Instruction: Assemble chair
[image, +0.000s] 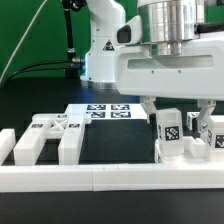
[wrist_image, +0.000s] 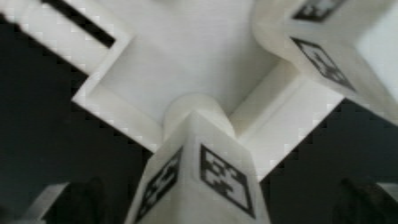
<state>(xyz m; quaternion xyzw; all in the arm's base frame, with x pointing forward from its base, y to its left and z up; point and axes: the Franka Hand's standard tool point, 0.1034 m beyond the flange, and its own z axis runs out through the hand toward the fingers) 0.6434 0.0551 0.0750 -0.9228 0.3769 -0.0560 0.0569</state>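
Chair part (image: 172, 130) (stiff, light, slippery, I think) stands under the wide-open, empty tool (image: 177, 114); grip its flat sides.

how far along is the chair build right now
Early on. So far: a cluster of tagged chair parts sits by the border wall at the exterior view's right; joined or not, I cannot tell. In hand: nothing, the gripper hangs open over that cluster. Left: the slotted panel lies apart, unjoined.

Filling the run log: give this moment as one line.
hand: open, above tagged chair part | slotted panel: lying apart, exterior view's left
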